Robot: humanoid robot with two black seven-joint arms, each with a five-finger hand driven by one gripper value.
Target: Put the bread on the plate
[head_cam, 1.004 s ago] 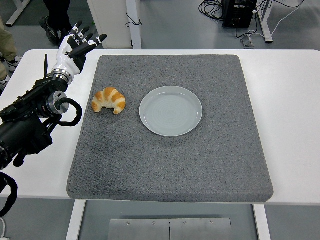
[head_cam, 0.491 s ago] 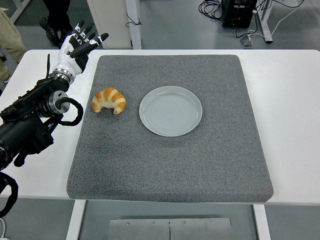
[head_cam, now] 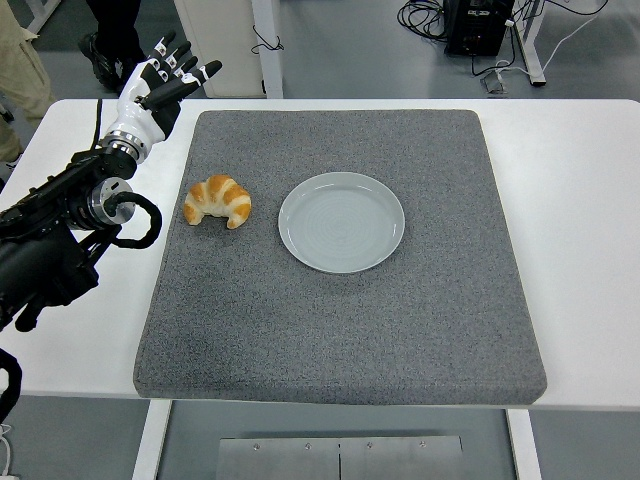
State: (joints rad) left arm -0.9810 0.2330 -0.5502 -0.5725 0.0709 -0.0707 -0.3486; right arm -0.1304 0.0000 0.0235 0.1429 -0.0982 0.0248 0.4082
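Surface: grey mat (head_cam: 340,300) covered the white table (head_cam: 580,200).
Croissant (head_cam: 218,200): lay on the mat, just left of the empty plate (head_cam: 341,222).
Left hand (head_cam: 155,88): fingers spread, holding nothing, beyond the croissant, well apart.
Change: hand had drifted slightly farther from the croissant.

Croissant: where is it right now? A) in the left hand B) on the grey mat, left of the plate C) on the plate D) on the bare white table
B: the croissant lies on the grey mat, apart from the plate on its left, with the left hand open and well clear of it.
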